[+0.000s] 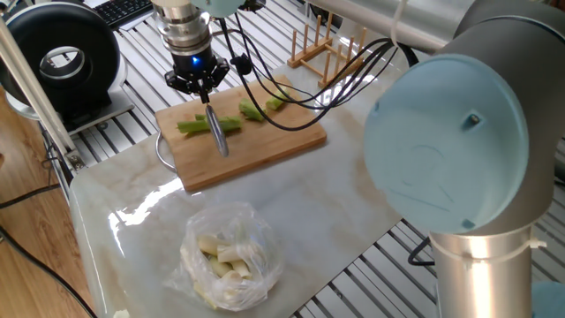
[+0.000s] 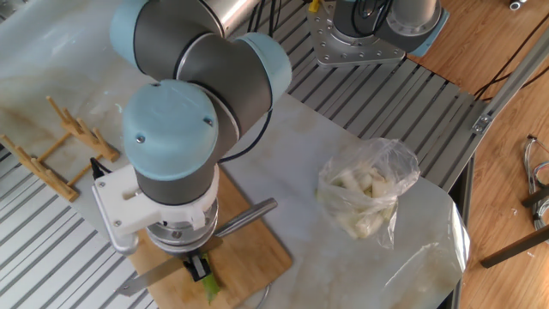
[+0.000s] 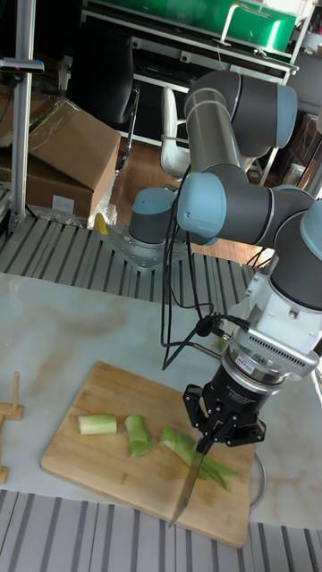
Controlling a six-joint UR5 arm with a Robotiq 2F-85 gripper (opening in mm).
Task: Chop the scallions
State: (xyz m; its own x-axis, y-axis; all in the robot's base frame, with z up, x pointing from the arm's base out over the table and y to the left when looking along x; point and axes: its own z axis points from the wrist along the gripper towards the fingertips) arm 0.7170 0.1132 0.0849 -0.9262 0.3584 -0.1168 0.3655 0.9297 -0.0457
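On marble top point(image 1: 335, 203) | board point(image 1: 265, 146) w/ scallions point(image 3: 183, 444) | jaws clamped on knife point(image 3: 190, 487)

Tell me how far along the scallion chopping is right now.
Partly done. Two short chunks already lie cut and apart on the cutting board. In hand: the gripper is shut on the knife, whose blade sits at the longer scallion piece. Left: that longer leafy piece looks like it needs more cuts. The bag of pale pieces sits off the board on the table.
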